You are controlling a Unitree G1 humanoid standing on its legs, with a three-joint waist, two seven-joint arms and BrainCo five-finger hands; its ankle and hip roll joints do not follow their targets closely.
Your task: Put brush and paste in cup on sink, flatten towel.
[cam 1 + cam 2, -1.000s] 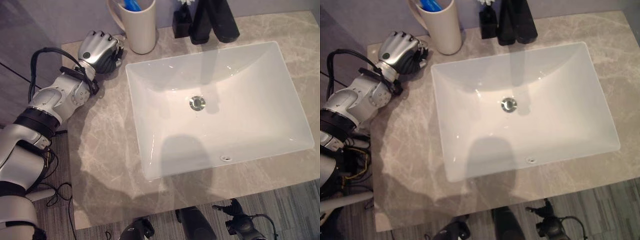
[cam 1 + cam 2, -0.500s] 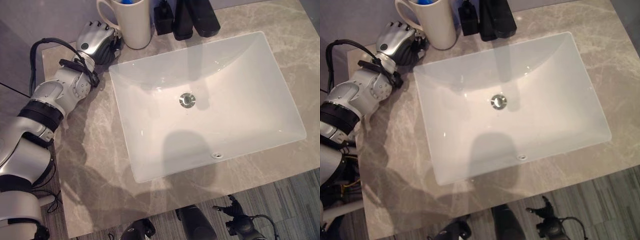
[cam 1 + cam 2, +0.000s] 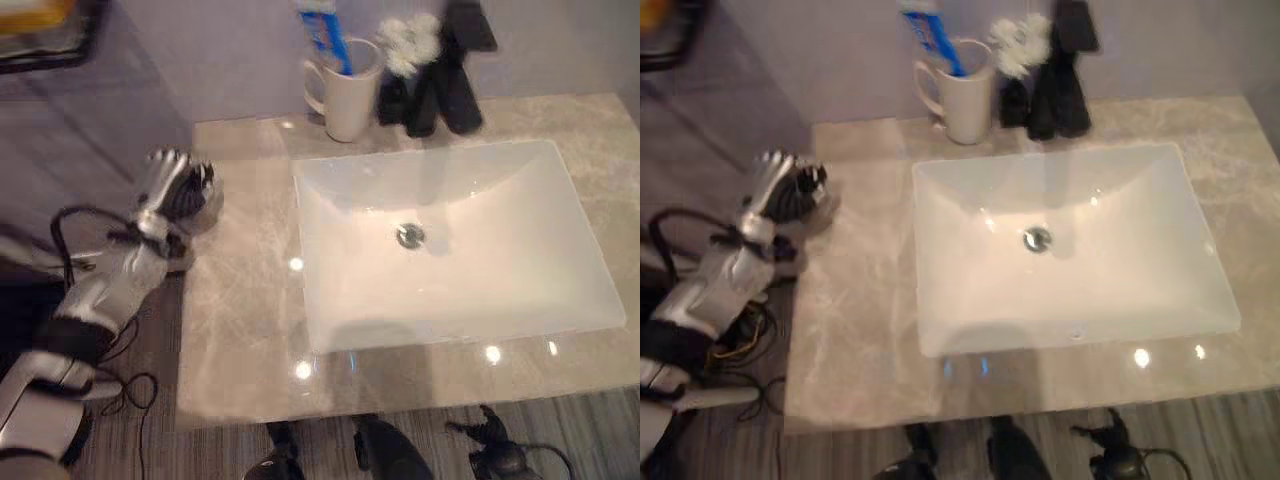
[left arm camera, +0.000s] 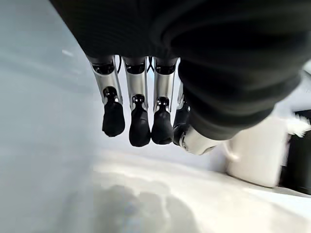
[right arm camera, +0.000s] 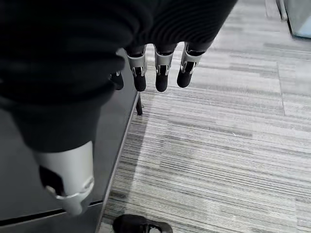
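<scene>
The left hand hangs just over the left edge of the counter, and it holds nothing. Its fingers are curled in, side by side and loose, with the thumb a little apart. Past the fingertips, on the far side of the counter, stands the cup, well apart from the hand. It is pale and has a handle on the side that faces the hand. A blue and white tube of paste sticks up out of the cup, leaning a bit. The brush is too blurry to pick out, so I cannot tell if it is in the cup. Just beyond the cup, away from the hand, is a black tap with a small dark bottle next to it, and something white and fluffy sits on top of the bottle. The white sink lies beside the hand, off toward the thumb side, and it has a round metal drain in the middle. The right hand hangs down over a grey striped floor, far from the sink. Its fingers are straight and loose, and it holds nothing. A dark cabinet stands right by it, and a black shoe rests on the floor below.
</scene>
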